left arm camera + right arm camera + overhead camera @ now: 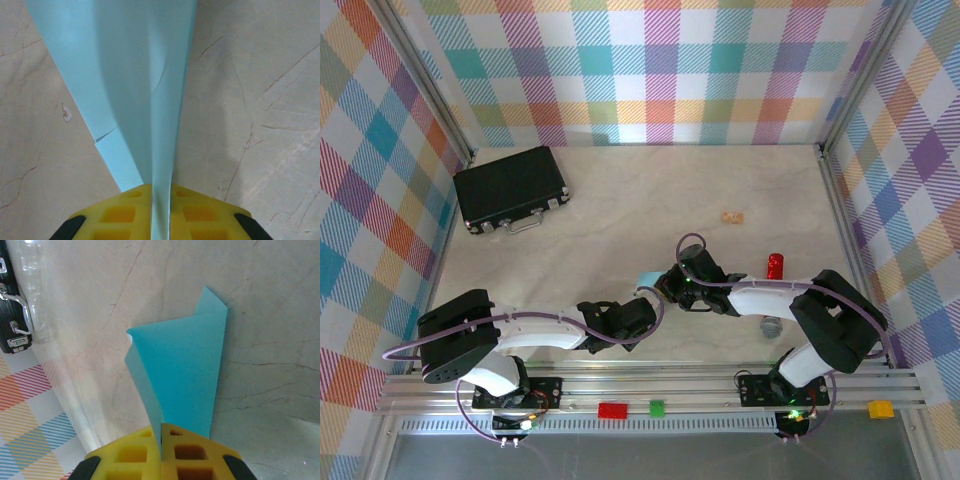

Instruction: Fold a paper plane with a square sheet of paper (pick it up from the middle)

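Observation:
The light turquoise-blue sheet of paper (647, 277) is folded into long layers with a centre crease and is held up between both arms near the table's front middle. In the left wrist view the paper (130, 75) fans away from my left gripper (161, 192), whose yellow fingers (120, 215) are shut on its narrow end. In the right wrist view the paper (185, 370) stands on edge with a pointed corner at the top, pinched by my right gripper (161, 432). From above, the left gripper (638, 312) and right gripper (670, 286) sit close together.
A black case (512, 187) lies at the back left, with its latches (12, 325) seen from the right wrist. A small tan scrap (731, 216) and a red can (775, 265) lie to the right. Checked walls ring the table. Small coloured bricks (613, 409) sit on the front rail.

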Robot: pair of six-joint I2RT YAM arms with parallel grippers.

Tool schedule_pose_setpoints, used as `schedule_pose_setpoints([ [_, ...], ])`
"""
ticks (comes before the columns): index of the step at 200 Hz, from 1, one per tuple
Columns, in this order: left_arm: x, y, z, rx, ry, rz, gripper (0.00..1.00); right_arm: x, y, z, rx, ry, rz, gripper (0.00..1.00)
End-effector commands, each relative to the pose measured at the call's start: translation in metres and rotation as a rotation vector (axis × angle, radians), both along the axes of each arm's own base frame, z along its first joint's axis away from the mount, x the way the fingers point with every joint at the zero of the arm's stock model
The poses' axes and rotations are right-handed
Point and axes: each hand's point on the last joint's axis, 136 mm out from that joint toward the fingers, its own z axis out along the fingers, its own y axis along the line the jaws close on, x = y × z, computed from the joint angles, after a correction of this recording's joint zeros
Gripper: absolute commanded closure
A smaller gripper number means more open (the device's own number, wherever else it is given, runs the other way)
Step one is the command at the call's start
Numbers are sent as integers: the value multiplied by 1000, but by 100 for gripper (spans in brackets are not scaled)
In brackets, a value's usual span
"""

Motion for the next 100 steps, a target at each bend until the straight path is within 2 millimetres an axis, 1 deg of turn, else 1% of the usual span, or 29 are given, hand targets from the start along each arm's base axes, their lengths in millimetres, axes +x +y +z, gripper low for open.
schedule_pose_setpoints([
  [1, -1, -2, 4, -13, -10, -4, 87, -2, -1, 4, 10, -9, -2, 100],
  [13, -1, -2, 3, -14, -9, -1, 89, -3, -2, 5, 0, -12, 4, 97],
  [35, -1, -2, 1, -12, -6, 7, 90, -4, -8, 7, -35, -23, 3, 87],
  [53, -1, -1, -1, -14, -6, 19, 90, -7, -20, 8, -81, -30, -8, 76],
  [68, -1, -1, -2, -14, -2, 25, 90, -9, -34, 6, -134, -29, -24, 67],
  [82, -1, 0, -4, -12, 1, 32, 90, -12, -47, 7, -175, -24, -39, 56],
  [100, -2, -2, -8, -13, 14, 30, 90, -16, -64, 7, -217, -20, -61, 54],
])
